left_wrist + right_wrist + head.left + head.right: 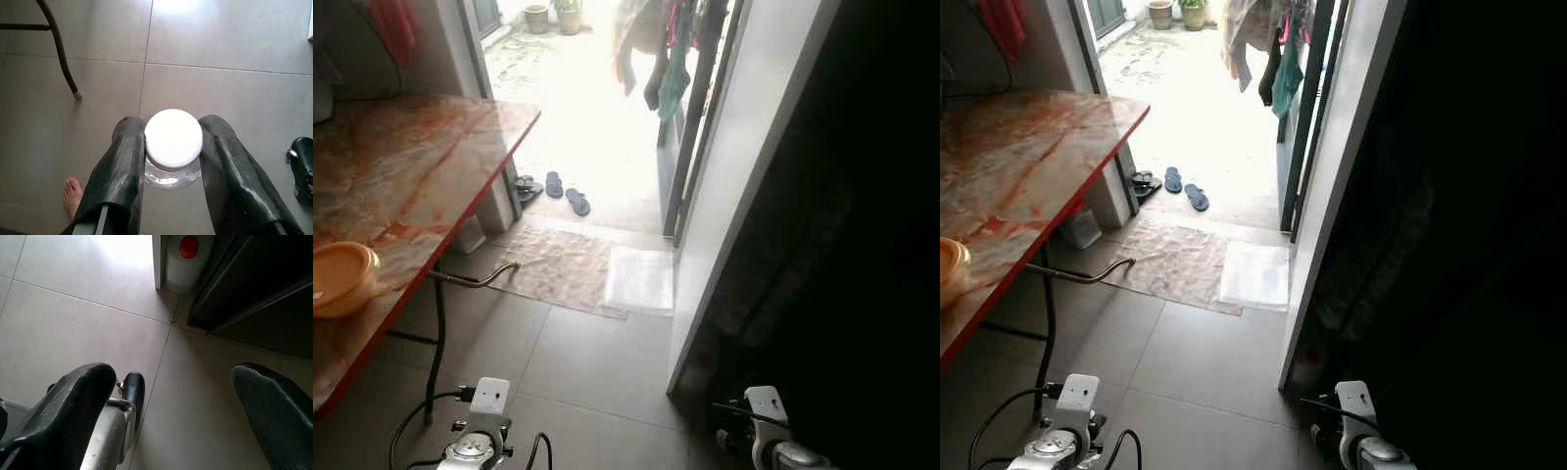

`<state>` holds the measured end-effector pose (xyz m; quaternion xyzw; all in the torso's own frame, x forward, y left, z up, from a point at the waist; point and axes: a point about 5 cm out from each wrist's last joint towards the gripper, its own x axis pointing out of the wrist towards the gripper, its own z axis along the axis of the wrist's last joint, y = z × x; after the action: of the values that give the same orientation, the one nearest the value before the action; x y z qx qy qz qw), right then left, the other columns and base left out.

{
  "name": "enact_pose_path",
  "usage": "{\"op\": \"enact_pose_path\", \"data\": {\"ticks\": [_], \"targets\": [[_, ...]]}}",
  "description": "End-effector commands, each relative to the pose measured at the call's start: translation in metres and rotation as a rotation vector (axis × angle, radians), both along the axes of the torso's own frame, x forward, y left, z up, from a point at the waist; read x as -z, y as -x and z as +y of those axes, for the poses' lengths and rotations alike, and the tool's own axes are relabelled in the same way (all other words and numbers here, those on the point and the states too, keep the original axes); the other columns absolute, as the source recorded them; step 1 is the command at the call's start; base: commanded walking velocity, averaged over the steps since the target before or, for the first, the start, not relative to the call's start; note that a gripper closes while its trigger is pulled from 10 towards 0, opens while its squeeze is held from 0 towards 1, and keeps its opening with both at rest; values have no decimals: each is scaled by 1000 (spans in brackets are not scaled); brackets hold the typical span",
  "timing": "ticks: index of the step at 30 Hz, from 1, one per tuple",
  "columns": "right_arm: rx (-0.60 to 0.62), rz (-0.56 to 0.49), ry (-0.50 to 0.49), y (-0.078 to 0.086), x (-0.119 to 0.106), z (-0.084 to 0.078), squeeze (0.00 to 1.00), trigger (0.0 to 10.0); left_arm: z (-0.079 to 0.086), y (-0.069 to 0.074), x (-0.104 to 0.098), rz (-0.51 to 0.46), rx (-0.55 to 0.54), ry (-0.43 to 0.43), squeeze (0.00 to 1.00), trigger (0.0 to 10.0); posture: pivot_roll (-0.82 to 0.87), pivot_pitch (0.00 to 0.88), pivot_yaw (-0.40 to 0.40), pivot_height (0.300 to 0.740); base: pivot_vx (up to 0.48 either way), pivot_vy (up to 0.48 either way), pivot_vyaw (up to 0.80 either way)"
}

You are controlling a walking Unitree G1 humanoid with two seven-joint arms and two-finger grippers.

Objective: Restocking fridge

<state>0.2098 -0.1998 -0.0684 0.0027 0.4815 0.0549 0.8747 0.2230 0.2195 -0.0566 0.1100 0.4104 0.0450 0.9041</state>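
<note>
Clear jar — white ribbed lid.

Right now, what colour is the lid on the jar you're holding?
White lid, best seen in the left wrist view.

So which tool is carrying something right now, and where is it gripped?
The left tool holds a clear bottle, fingers pinching just below its white cap. The right tool is open and empty.

left gripper clamps white-lidded jar above tiled floor.
</note>
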Motion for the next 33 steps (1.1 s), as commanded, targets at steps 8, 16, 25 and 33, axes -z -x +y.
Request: {"op": "enact_pose_path", "data": {"ticks": [8, 16, 25, 33], "targets": [[-11, 7, 6, 1, 0, -2, 0, 10000, 3, 3, 2, 12, -17, 3, 0, 10000, -94, 59, -9, 740, 0, 0, -775], [-8, 7, 3, 1, 0, -1, 0, 10000, 3, 3, 2, 16, -15, 4, 0, 10000, -93, 66, -8, 740, 0, 0, -775], [-9, 7, 2, 0, 0, -1, 0, 10000, 4, 3, 1, 16, -14, 0, 0, 10000, -92, 67, -7, 740, 0, 0, -775], [-9, 9, 0, 1, 0, -1, 0, 10000, 4, 3, 1, 14, -14, 0, 0, 10000, -92, 71, -8, 740, 0, 0, -775]]}}
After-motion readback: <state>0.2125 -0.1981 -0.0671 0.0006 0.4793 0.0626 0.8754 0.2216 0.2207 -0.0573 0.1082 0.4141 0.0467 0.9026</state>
